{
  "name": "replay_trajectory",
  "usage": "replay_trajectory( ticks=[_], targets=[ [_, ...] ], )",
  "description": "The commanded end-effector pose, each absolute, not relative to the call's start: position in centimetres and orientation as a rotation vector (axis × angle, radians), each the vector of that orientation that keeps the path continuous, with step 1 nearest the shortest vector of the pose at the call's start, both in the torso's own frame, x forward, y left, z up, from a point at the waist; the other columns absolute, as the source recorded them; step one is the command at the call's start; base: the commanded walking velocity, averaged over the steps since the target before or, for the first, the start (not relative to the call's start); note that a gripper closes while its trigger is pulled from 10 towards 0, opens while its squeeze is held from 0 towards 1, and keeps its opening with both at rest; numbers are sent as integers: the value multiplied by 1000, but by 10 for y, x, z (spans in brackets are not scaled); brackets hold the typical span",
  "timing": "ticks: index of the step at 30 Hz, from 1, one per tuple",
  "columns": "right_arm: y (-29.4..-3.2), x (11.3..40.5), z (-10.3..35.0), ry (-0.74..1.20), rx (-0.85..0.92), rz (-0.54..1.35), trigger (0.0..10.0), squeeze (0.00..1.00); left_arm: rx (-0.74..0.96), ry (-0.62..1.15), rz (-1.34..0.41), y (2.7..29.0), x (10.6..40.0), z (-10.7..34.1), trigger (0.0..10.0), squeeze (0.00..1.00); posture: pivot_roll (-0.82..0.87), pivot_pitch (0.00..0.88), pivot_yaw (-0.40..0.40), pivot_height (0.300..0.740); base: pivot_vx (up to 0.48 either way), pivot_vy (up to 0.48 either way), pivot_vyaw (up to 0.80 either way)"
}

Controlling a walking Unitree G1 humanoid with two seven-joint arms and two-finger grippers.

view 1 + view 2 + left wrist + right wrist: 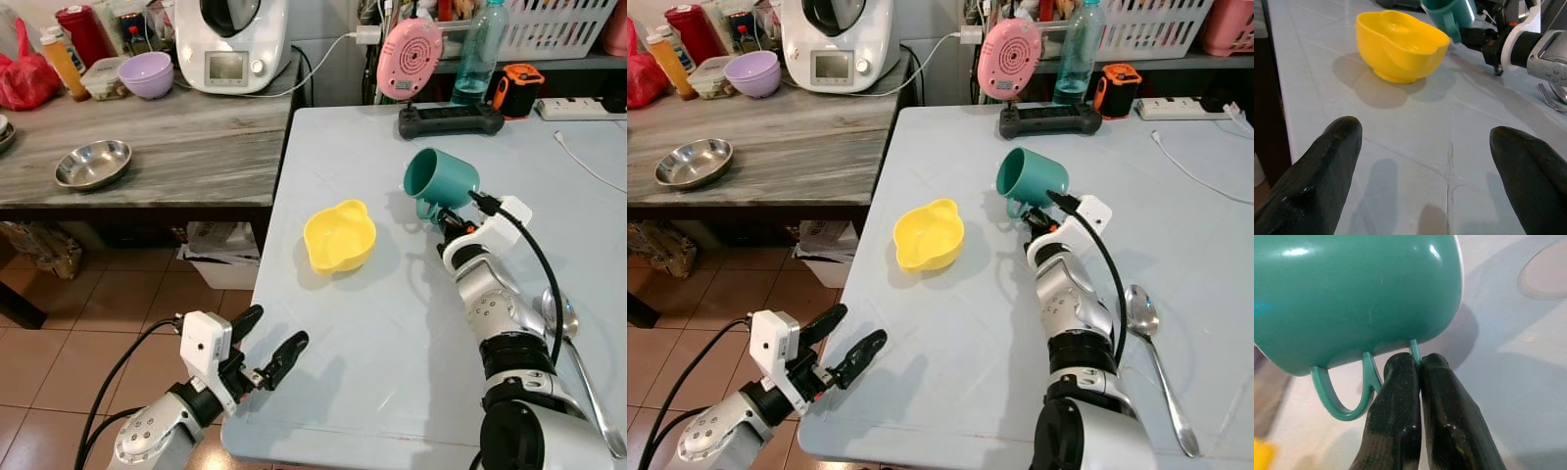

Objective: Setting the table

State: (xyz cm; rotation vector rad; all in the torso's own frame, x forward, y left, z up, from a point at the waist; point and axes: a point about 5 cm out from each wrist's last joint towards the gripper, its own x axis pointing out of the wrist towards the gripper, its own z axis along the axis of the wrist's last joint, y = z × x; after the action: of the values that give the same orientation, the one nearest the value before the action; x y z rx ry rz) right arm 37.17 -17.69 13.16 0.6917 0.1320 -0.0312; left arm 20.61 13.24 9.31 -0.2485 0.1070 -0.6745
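A teal mug (443, 179) hangs tilted above the light blue table (343, 333), its mouth turned to the left. My right gripper (1417, 363) is shut on the mug's handle (1342, 399), just right of a yellow bowl (339, 235) that sits on the table. My left gripper (272, 345) is open and low at the table's near left edge, pointing toward the yellow bowl (1400, 45). A metal spoon (1144, 323) lies on the table to the right of my right arm.
A grey counter (186, 147) on the left holds a steel bowl (93, 164), a purple bowl (145, 74) and a white appliance (233, 39). At the table's far edge are a pink speaker (409, 57), a bottle (480, 49) and a black controller (449, 120).
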Motion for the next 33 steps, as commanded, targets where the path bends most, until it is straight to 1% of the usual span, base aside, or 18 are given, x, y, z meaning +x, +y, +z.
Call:
replay_trajectory(
  ticks=[1, 6, 9, 12, 17, 22, 28, 32, 33],
  targets=[
    [-153, 365, 115, 224, 779, 46, 0, 0, -230, 119, -667, 136, 207, 91, 10000, 0, -62, 80, 106, 740, 0, 0, 0],
    [-139, 361, 123, 224, 870, 137, 0, 0, -229, 117, -671, 135, 208, 92, 10000, 0, -67, 77, 108, 740, 0, 0, 0],
    [-130, 357, 131, 220, 989, 195, 0, 0, -229, 116, -672, 135, 209, 92, 10000, 0, -69, 75, 107, 740, 0, 0, 0],
    [-127, 354, 133, 218, 1042, 219, 0, 0, -228, 116, -673, 135, 209, 92, 10000, 0, -70, 71, 107, 740, 0, 0, 0],
    [-118, 336, 134, 240, 1110, 306, 0, 0, -226, 117, -674, 136, 210, 92, 10000, 0, -71, 70, 111, 740, 0, 0, 0],
    [-120, 327, 133, 251, 1141, 308, 0, 0, -226, 118, -677, 136, 211, 92, 10000, 0, -75, 68, 119, 740, 0, 0, 0],
    [-139, 314, 133, 221, 1219, 207, 0, 0, -217, 122, -694, 137, 212, 93, 10000, 0, -93, 70, 133, 740, 0, 0, 0],
    [-142, 309, 134, 212, 1257, 179, 0, 0, -217, 125, -702, 136, 212, 93, 10000, 0, -102, 73, 138, 740, 0, 0, 0],
    [-143, 304, 135, 204, 1291, 162, 0, 0, -218, 126, -710, 136, 213, 93, 10000, 0, -106, 73, 140, 740, 0, 0, 0]
  ],
)
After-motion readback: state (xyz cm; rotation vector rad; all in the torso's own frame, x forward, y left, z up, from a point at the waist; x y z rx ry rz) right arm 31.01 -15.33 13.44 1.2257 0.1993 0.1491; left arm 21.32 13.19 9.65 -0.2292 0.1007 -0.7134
